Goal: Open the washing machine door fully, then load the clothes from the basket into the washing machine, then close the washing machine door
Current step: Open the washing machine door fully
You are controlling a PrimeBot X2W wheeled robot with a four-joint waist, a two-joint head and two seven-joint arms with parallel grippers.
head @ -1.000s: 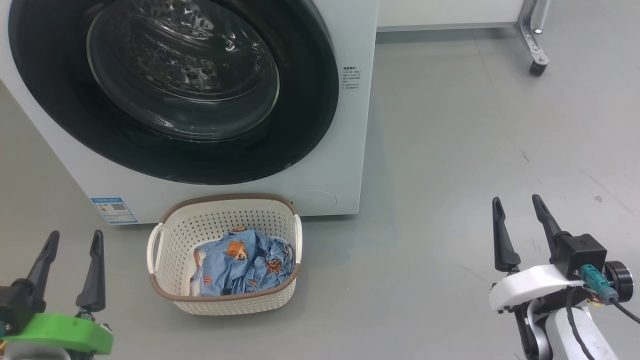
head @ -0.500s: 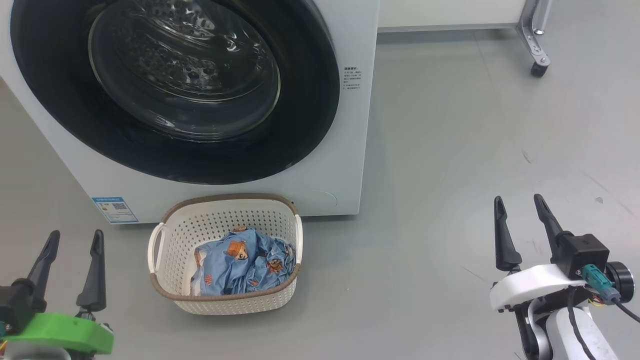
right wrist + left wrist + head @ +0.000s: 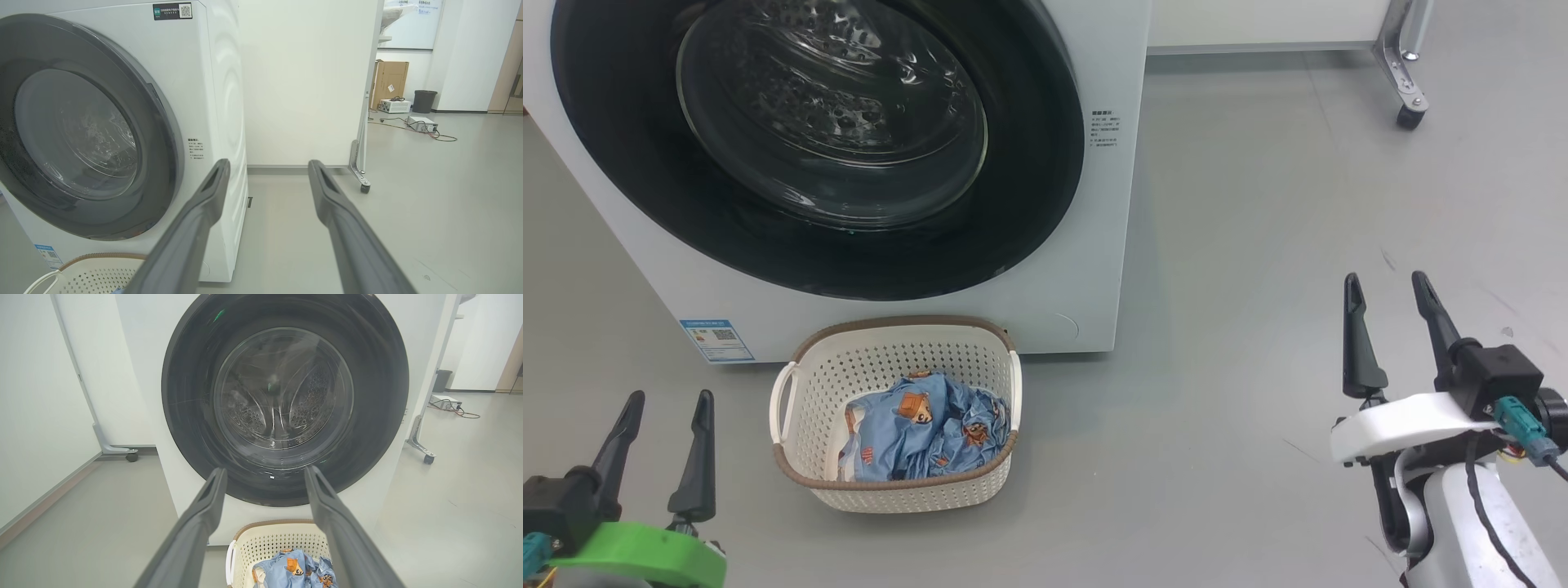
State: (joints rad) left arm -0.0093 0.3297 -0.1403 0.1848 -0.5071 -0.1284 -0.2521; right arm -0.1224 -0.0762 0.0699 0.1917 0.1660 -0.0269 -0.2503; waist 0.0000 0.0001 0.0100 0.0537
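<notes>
**A:** What's moved?
**B:** Right tool (image 3: 1385,278) has gone fwd and sits higher in the head view than a sec ago. Left tool (image 3: 671,394) slid back a bit and inward. Camera nudged too, so everything else just shifts w/ it.
**A:** Tool states?
**B:** Both spread wide, nothing btwn the fingers.
**A:** Any writing?
**B:** Blue sticker (image 3: 716,339) low on the washing machine (image 3: 1107,245) front has a QR code + print, too small to read. Printed note (image 3: 1104,129) right of the door (image 3: 1029,204) is a few lines, illegible. Right wrist view has a black label (image 3: 172,11) up top w/ white text & QR, also unreadable.
**A:** Door?
**B:** Shut. Wide glossy black rim, bulging clear glass, perforated steel drum visible thru it.
**A:** Clothes?
**B:** In the basket (image 3: 890,494). It's cream perforated plastic w/ a brown rim, on the floor (image 3: 1258,327) just in front of the machine, below the door. Clothes (image 3: 923,425) are light blue w/ orange-brown cartoon figures, crumpled toward the basket's right side.
</notes>
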